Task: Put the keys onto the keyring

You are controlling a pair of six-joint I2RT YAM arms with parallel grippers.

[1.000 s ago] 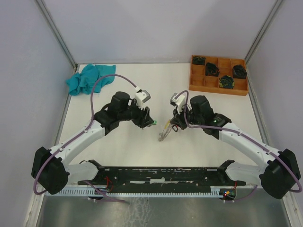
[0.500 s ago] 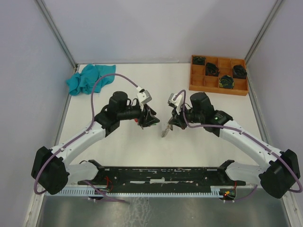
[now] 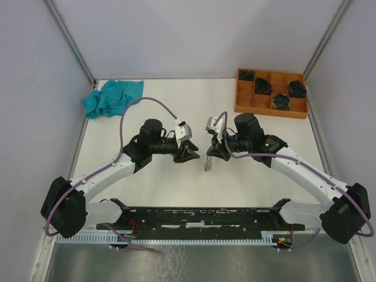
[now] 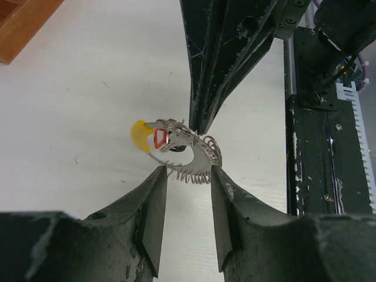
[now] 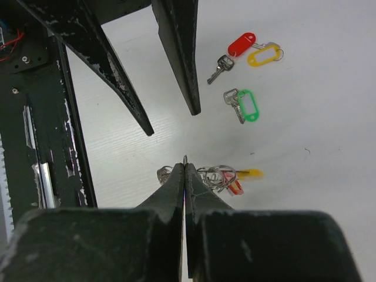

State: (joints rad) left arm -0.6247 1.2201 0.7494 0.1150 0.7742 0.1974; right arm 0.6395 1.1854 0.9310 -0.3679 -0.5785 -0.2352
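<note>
One keyring, silvery and ribbed, with a yellow tag and a small red one, hangs pinched at its top by your right tool, whose fingers are pressed together. Your left tool faces it, spread, its tips just short of the ring. Loose on the bench nearby lie a red-tagged key touching a yellow-tagged key, with a green-tagged key just beside them. At the far right, an orange tray holds black coils in four compartments. A teal cloth lies at the far left.
</note>
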